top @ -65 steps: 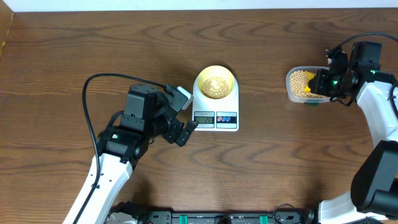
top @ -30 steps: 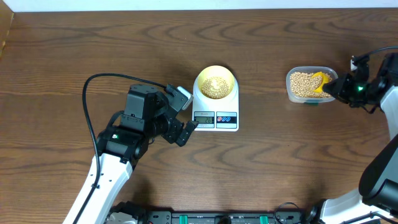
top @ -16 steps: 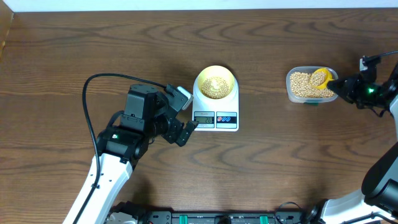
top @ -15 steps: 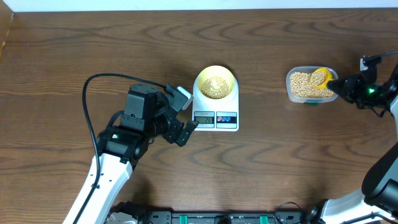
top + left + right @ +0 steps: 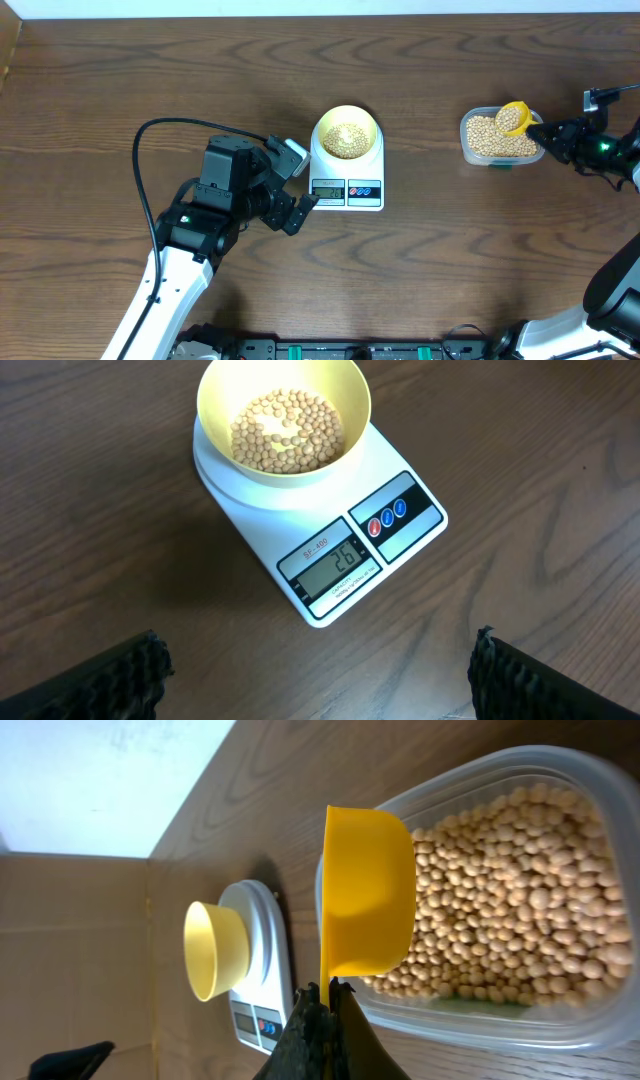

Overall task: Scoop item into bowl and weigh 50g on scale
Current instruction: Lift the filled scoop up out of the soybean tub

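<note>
Right pincer clamped on yellow plastic scoop of tan beans, over clear plastic tub ahead. Left pincer gaping; white scale, pale yellow bowl ahead.

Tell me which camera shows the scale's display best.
The left wrist view: the display faces the camera, large, with legible digits. Overhead shows it as a tiny unreadable strip on the scale. The right wrist view shows it small and sideways.

One white scale, one yellow-green bowl, one clear tub, one yellow scoop, two robot arms, and beans too many to count.
</note>
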